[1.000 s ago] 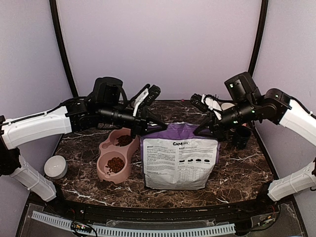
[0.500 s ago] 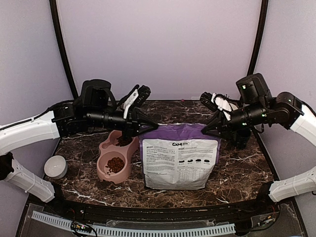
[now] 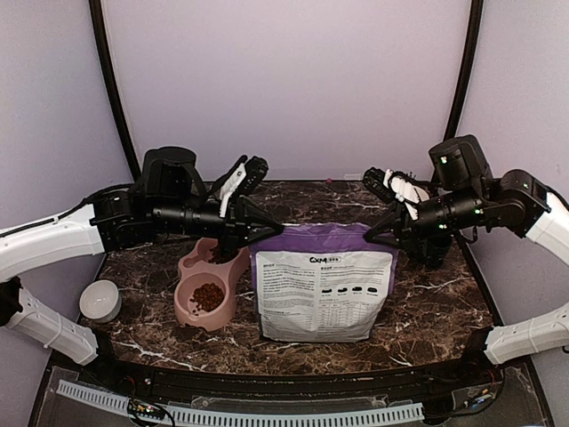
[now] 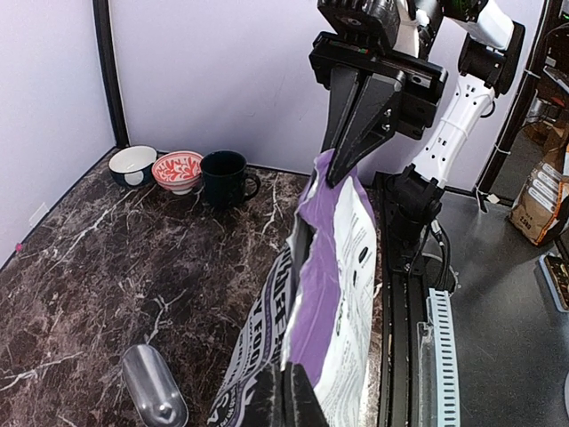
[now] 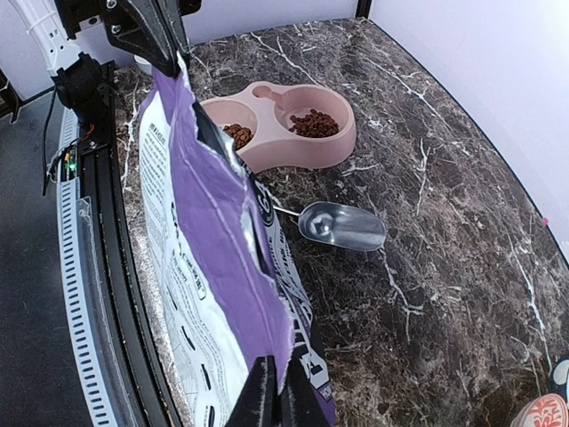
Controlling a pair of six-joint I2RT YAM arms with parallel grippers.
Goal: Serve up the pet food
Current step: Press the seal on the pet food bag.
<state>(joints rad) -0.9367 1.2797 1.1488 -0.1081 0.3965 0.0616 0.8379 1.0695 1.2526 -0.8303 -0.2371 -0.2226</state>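
The purple-and-white bag (image 3: 324, 294) stands upright mid-table, its torn top held stretched between both grippers. My left gripper (image 3: 267, 233) is shut on the bag's top left corner, as the left wrist view (image 4: 293, 400) shows. My right gripper (image 3: 378, 236) is shut on the top right corner, as the right wrist view (image 5: 276, 396) shows. Reddish-brown pet food (image 3: 207, 295) lies in both wells of the pink double bowl (image 3: 182, 311) left of the bag, and also shows in the right wrist view (image 5: 313, 123). No kibble shows inside the bag.
A metal scoop (image 5: 342, 225) lies on the marble behind the bag, also in the left wrist view (image 4: 153, 384). A white bowl (image 3: 100, 300) sits at the left edge. A dark mug (image 4: 227, 178) and two small bowls (image 4: 178, 169) stand at the back right corner.
Both grippers have drawn apart, left one leftward and right one rightward, pulling the bag's top edge taut. The bag's base, the bowl and the scoop have not moved.
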